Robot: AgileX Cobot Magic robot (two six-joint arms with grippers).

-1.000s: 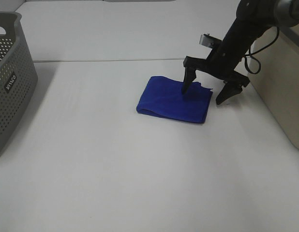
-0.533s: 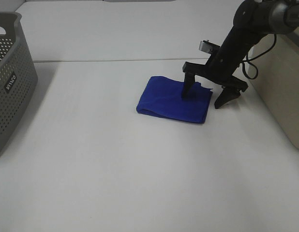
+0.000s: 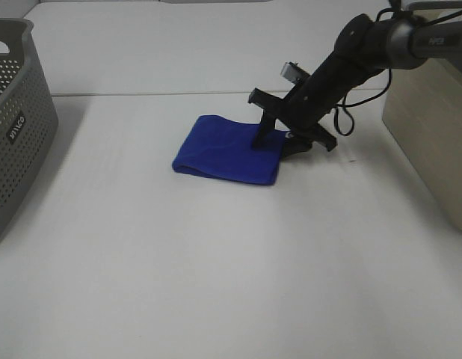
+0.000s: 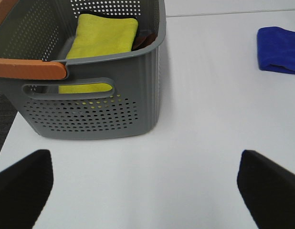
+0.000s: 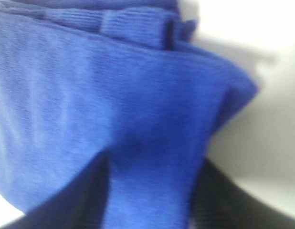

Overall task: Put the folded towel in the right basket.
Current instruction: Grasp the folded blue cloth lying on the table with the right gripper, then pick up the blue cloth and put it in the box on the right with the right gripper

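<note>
White bench (image 3: pixel 216 262) carried a soft, light towel (image 3: pixel 216 149); right fingers (image 3: pixel 261 129) pinched its thick edge toward frame right, layers judged liable to slip. Left fingers (image 4: pixel 23 186) gaped, empty.

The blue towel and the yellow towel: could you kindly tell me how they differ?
The blue towel lies on the white table, while the yellow towel sits inside the grey basket. The blue towel has the right pincer at its edge; no pincer touches the yellow towel. Both are folded.
</note>
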